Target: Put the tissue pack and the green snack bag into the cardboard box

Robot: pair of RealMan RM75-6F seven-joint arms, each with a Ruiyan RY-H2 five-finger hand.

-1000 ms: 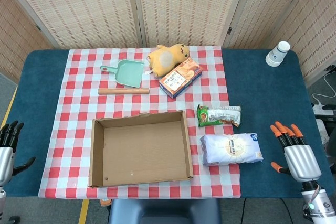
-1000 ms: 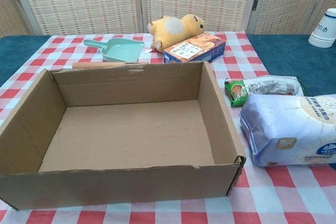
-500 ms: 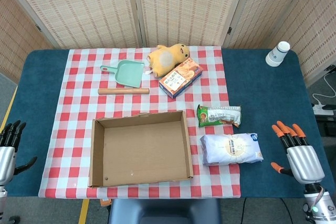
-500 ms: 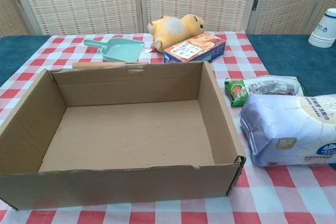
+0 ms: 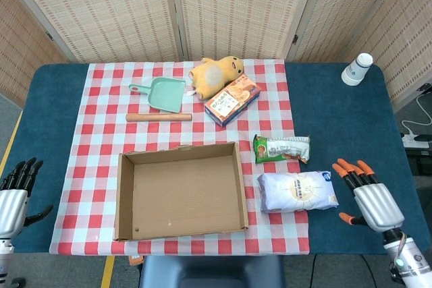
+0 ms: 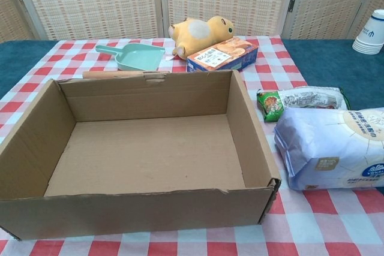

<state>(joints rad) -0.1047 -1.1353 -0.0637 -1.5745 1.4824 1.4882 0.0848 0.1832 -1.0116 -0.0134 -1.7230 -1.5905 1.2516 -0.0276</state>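
An empty cardboard box [image 5: 128, 197] [image 6: 36, 142] sits open on the checked cloth near the front edge. Just right of it lies the white tissue pack [image 5: 297, 191] [image 6: 333, 147]. The green snack bag [image 5: 281, 148] [image 6: 300, 99] lies flat behind the pack. My right hand [image 5: 368, 197] hovers open a short way right of the tissue pack, orange fingertips spread, touching nothing. Over the table's front left corner my left hand [image 5: 15, 193] is open and holds nothing. Neither hand shows in the chest view.
Behind the box lie a wooden rolling pin [image 5: 158, 117], a teal dustpan [image 5: 162, 93], a yellow plush toy [image 5: 216, 75] and a snack carton [image 5: 232, 99]. A paper cup stack [image 5: 356, 69] stands at the back right on the blue table [image 5: 337, 119].
My right hand has shifted left, closer to the tissue pack. My left hand has edged slightly right and down. The objects have not moved.
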